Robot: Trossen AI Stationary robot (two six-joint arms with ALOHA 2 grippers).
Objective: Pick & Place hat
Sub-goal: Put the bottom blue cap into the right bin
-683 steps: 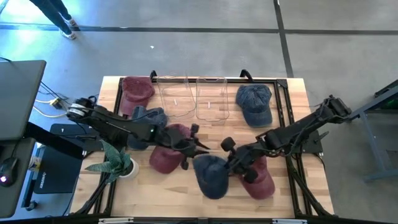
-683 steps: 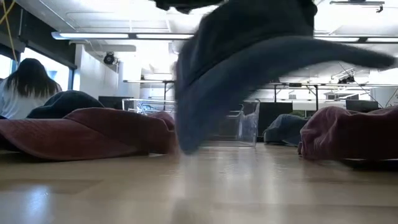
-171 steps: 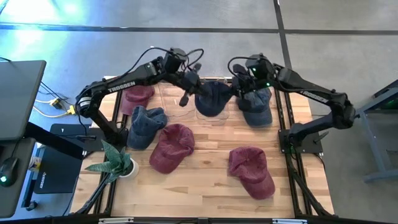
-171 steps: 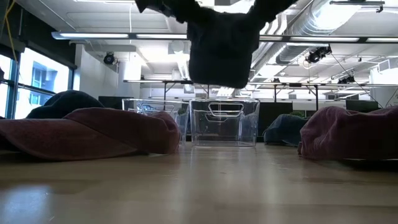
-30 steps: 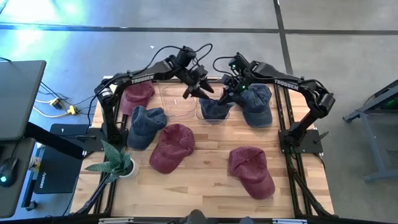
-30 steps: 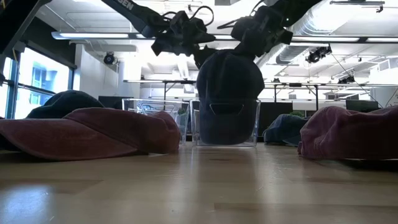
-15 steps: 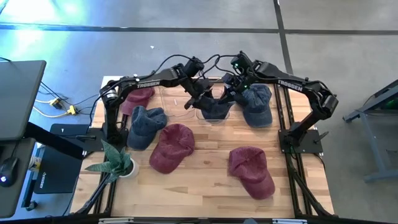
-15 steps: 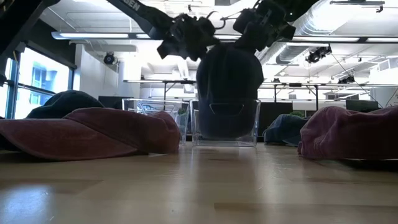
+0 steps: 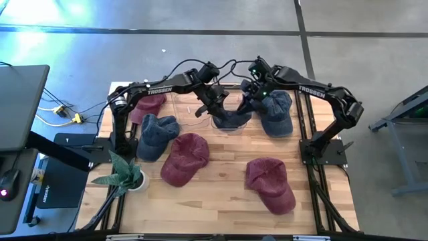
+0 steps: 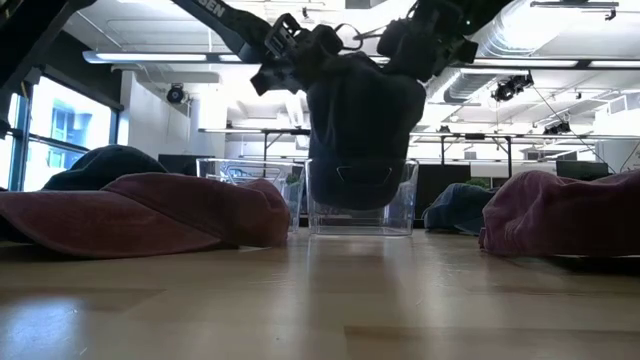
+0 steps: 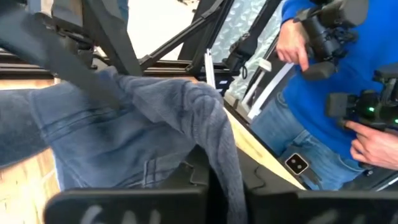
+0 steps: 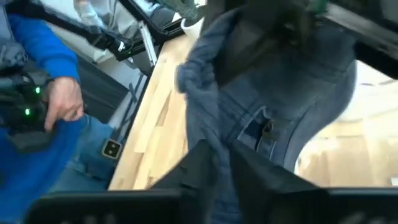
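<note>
Two grippers meet over the clear bin [image 10: 362,197] at the table's far edge, where the dark blue hat [image 10: 358,130] hangs half inside it: the left gripper [image 9: 215,105] is pinched shut on its cloth, while the right gripper [image 9: 248,102] touches the fabric with jaws slightly open. Soft, light denim, it likely sags and folds, so a pinch on the crown's edge or seam should hold best.

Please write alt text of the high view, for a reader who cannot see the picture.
From above, the left gripper and the right gripper meet over a dark blue hat in a clear bin at the far edge of a wooden table. Other blue and red hats lie around.
</note>
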